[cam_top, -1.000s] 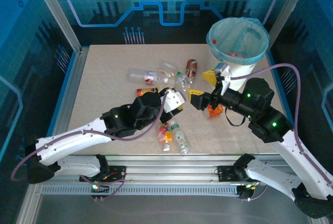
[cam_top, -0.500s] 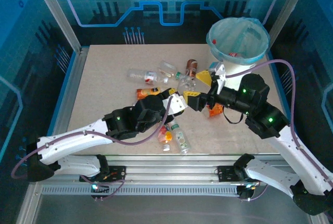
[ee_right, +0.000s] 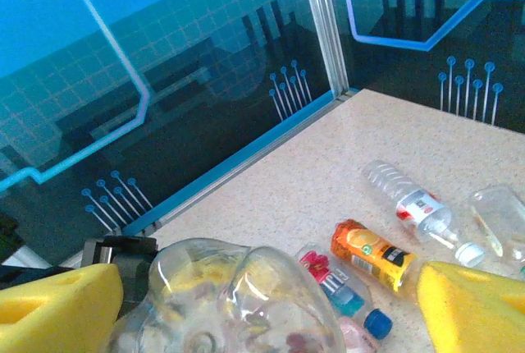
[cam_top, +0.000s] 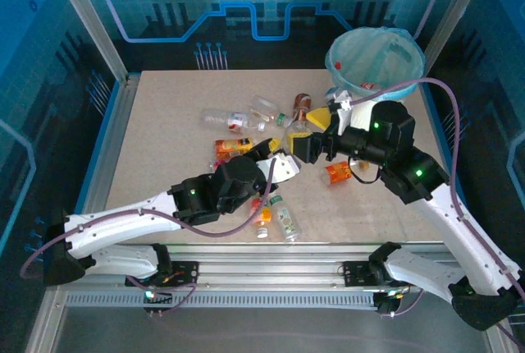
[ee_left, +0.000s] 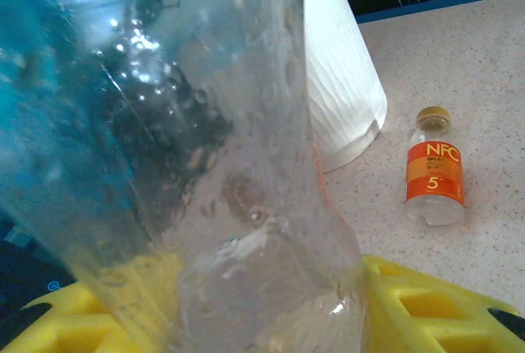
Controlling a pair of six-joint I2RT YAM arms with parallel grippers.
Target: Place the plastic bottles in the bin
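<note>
near bin [ee_left: 344,82], left fingers [ee_left: 410,312] clamp clear bottle [ee_left: 246,205]; right fingers [ee_right: 57,304] open

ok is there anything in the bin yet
Not empty: small red things lie inside the bin.

Glossy clear plastic bottles [ee_right: 406,201], matt speckled table [cam_top: 164,123], ribbed white plastic bin [ee_left: 340,82], translucent liner [cam_top: 369,57]

White links [cam_top: 123,226], black joint housings [cam_top: 223,189], purple cables [cam_top: 221,237], green lights [cam_top: 191,191], yellow-fingered right claw [ee_right: 262,308]
</note>
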